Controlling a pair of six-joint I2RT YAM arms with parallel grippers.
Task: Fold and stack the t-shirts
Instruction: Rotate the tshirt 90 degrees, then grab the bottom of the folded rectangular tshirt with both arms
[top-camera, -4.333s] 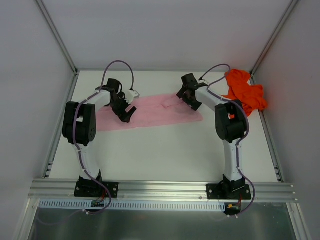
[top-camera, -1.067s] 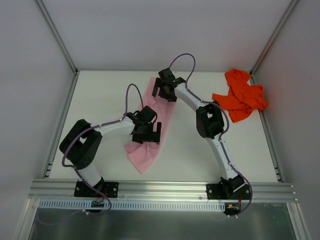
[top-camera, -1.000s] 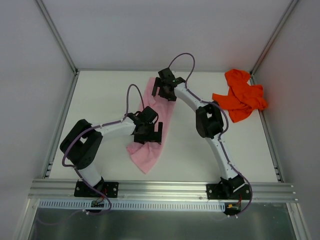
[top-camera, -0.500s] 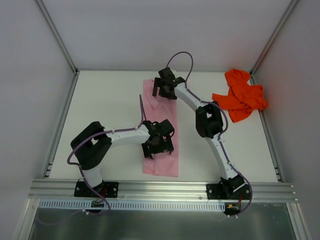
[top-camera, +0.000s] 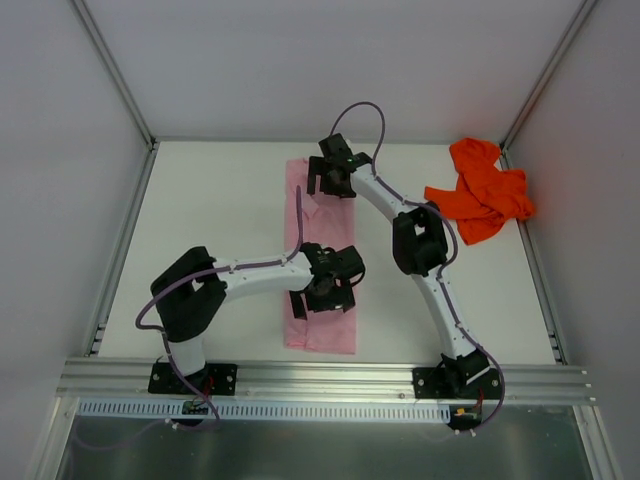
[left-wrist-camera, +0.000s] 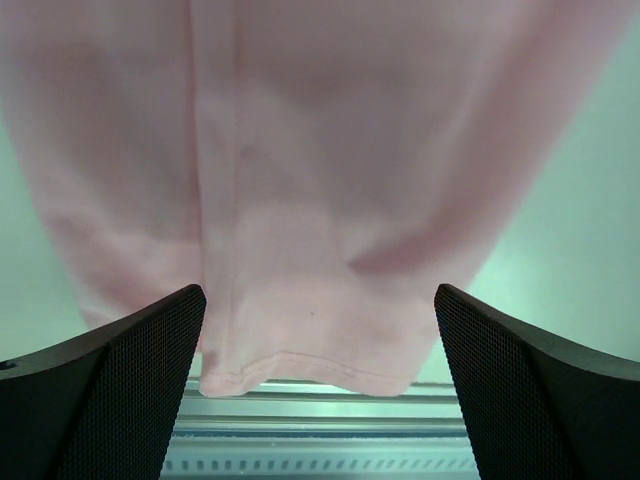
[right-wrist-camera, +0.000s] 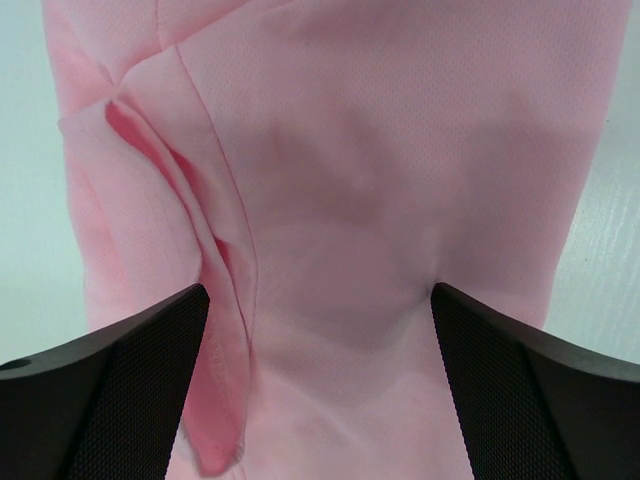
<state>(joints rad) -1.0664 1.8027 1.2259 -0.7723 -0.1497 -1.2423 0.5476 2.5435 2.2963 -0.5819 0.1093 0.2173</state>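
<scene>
Between released fingers of left gripper (left-wrist-camera: 320, 395): pink t-shirt (left-wrist-camera: 330, 180) hem. Between released fingers of right gripper (right-wrist-camera: 320, 400): its creased far end. Orange-red t-shirt (top-camera: 485, 190) well apart, rightward.

Pink t-shirt (top-camera: 322, 232) – light pink, folded lengthwise into a long narrow strip, lies flat at the centre of the top view, running 12 to 6 o'clock w/ its 6 o'clock end squared off. Close up, the 6 o'clock hem curves slightly and a lengthwise fold line runs up from it, while at the 12 o'clock end a loose flap of cloth is tucked along one edge w/ soft creases. Orange-red t-shirt (top-camera: 482, 192) – bright, unfolded, crumpled in a heap approx. 2 o'clock from the pink one, well apart from it.
</scene>
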